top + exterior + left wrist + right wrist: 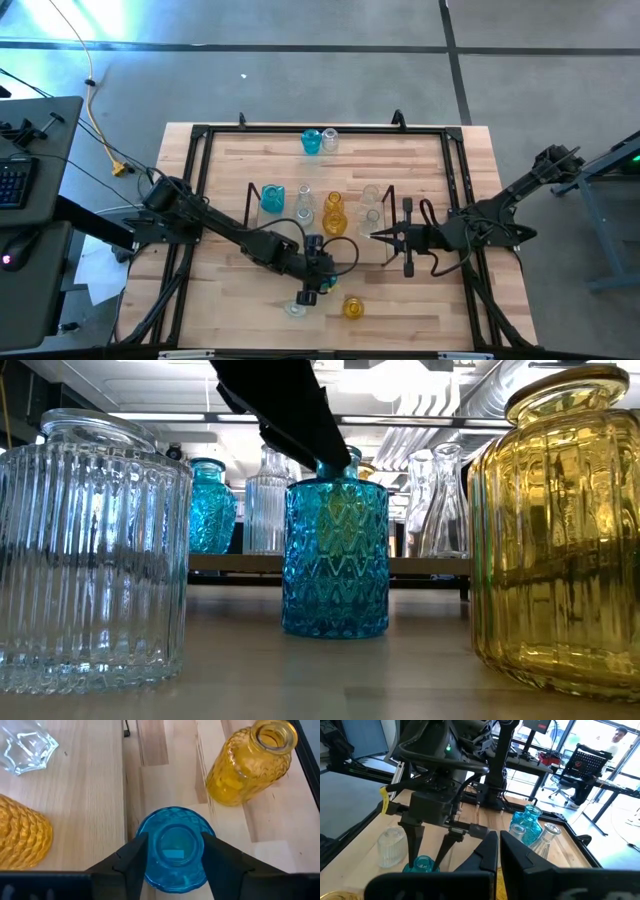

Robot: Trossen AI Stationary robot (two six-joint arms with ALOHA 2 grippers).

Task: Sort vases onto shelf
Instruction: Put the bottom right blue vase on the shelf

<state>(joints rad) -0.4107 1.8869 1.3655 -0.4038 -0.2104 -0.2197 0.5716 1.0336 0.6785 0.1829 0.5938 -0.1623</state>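
Blue glass sits between the fingers of the left end effector [172, 865]: a patterned blue vase [174, 847] standing upright on the tabletop [420, 300], with one dark finger on each side of its neck. The fingers are spread about as wide as the vase's neck, and from the wrist view they appear to touch its sides, though I cannot tell how firmly they press. Just beside this end effector, toward the tabletop's front edge, stand a ribbed clear vase [90, 550] and an amber-yellow vase [560, 530], one on either side of the blue one. Beyond the end effector, nearer the middle of the tabletop, is the shelf [320, 212], carrying several blue, clear and amber vases. Two more vases, one blue and one clear [318, 140], stand at the far edge, well apart from both arms. The right end effector [380, 237] is clenched with nothing in it, just beside the shelf's right end.
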